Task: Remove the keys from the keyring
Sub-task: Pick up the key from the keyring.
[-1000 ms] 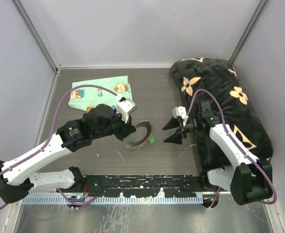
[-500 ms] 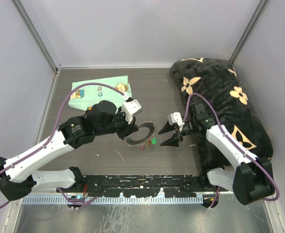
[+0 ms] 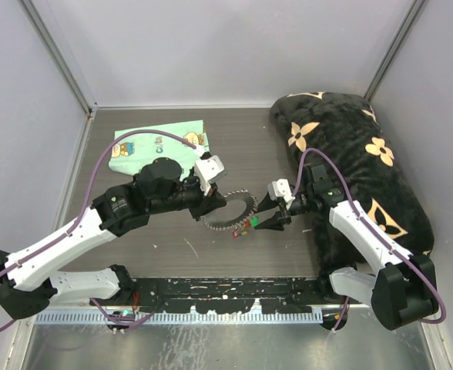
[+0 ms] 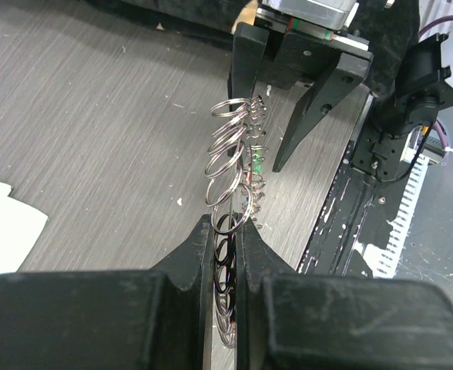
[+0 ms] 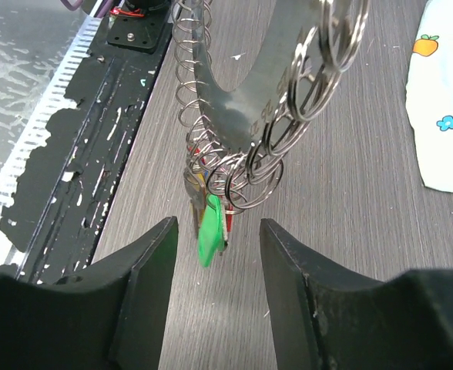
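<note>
The keyring (image 3: 232,208) is a flat silver loop fringed with small split rings, held off the table by my left gripper (image 3: 213,202), which is shut on its rim. In the left wrist view the keyring (image 4: 231,158) runs straight out from between the left gripper's (image 4: 226,231) jaws. The keys (image 3: 250,223) hang in a bunch at the ring's lower right. A green-headed key (image 5: 209,229) and a red one dangle just ahead of my right gripper (image 5: 217,240), whose jaws stand open on either side without touching them. The right gripper (image 4: 269,104) faces the ring's far end.
A mint-green cartoon-print cloth (image 3: 145,146) lies at the back left. A black plush cushion (image 3: 350,154) with tan flowers fills the right side, under the right arm. The black rail (image 3: 226,291) runs along the near edge. Grey walls enclose the table.
The left arm has carried the keyring rightward and turned it. The right gripper has moved left up to the hanging keys, and its jaws have narrowed.
</note>
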`<state>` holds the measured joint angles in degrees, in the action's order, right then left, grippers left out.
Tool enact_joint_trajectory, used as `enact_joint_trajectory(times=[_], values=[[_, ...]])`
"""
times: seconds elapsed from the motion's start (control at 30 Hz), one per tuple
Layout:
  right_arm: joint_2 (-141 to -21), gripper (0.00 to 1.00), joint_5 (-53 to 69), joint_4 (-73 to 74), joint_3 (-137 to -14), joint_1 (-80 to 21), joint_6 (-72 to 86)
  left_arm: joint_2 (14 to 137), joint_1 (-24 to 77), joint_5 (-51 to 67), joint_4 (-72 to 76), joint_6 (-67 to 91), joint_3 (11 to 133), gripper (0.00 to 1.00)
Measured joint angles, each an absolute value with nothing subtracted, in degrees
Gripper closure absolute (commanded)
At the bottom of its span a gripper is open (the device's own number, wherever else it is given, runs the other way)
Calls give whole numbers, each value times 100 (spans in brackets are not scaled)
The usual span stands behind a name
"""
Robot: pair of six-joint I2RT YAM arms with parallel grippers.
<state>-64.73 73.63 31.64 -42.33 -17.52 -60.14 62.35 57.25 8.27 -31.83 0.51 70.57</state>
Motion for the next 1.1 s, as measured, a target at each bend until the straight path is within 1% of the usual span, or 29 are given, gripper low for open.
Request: enact_joint_trajectory(times=[0.37, 0.47, 0.63, 0.7, 0.77, 0.9, 1.1], values=[[-6366, 62, 7367, 3168, -4230, -1752, -6005, 6108, 5725, 819, -2956, 82, 6945, 100], [-6322, 69, 7367, 3168, -4233, -1752, -5983, 6051, 5725, 786, -2941, 86, 6871, 100], [-6243, 82, 7365, 3170, -4233, -1752, -5894, 5977, 5725, 746, -2941, 89, 6799, 100], [-6204, 86, 7373, 3168, -4233, -1752, -5850, 5940, 5725, 729, -2941, 89, 6777, 100], [-6182, 88, 7391, 3170, -4233, -1752, -5822, 5898, 5725, 716, -2941, 86, 6757, 100], [-6180, 88, 7415, 3170, -4254, -1750, -5804, 5839, 5725, 681, -2936, 86, 6729, 100], [-6180, 74, 7465, 3177, -4254, -1750, -5784, 5804, 5725, 672, -2897, 110, 6646, 100]])
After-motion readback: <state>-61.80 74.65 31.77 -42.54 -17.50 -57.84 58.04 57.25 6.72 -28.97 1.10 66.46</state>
